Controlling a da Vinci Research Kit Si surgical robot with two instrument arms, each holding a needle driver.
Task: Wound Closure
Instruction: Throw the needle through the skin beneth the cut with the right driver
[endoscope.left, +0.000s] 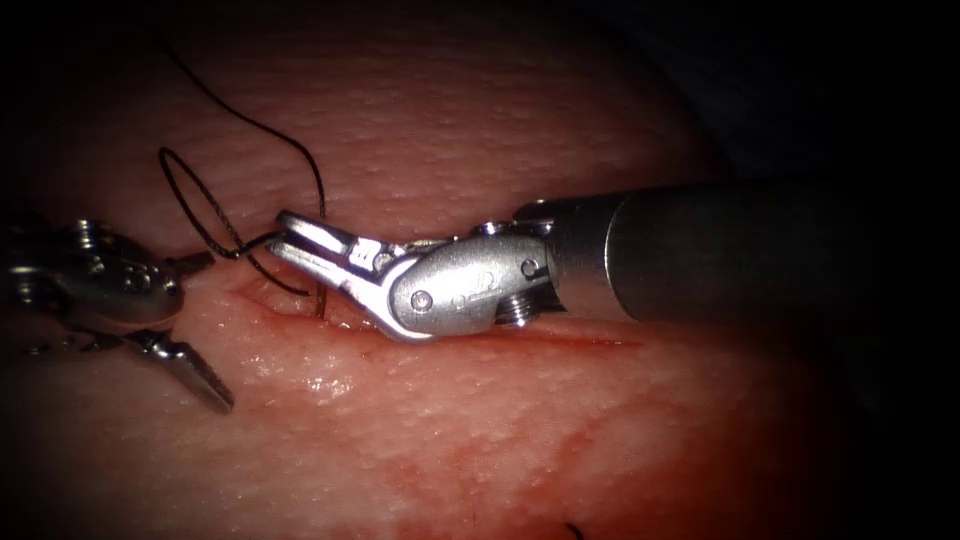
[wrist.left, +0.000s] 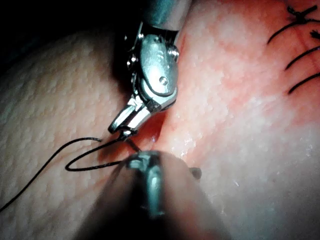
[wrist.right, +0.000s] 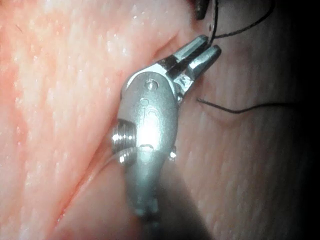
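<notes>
We see the right arm's steel end effector (endoscope.left: 282, 236) nearly closed on the thin black thread (endoscope.left: 215, 230) above the pink tissue's cut (endoscope.left: 560, 335); the left end effector (endoscope.left: 200, 320) gapes empty. We should keep tension gentle.

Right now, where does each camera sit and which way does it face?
Endoscope: above and in front, facing the cut; left tool, jaws open and empty; right tool, thread at its tip.
Left wrist: along its shaft, past its own tool, toward the right tool.
Right wrist: along its shaft at its own tool.
All share the right tool and thread.
</notes>
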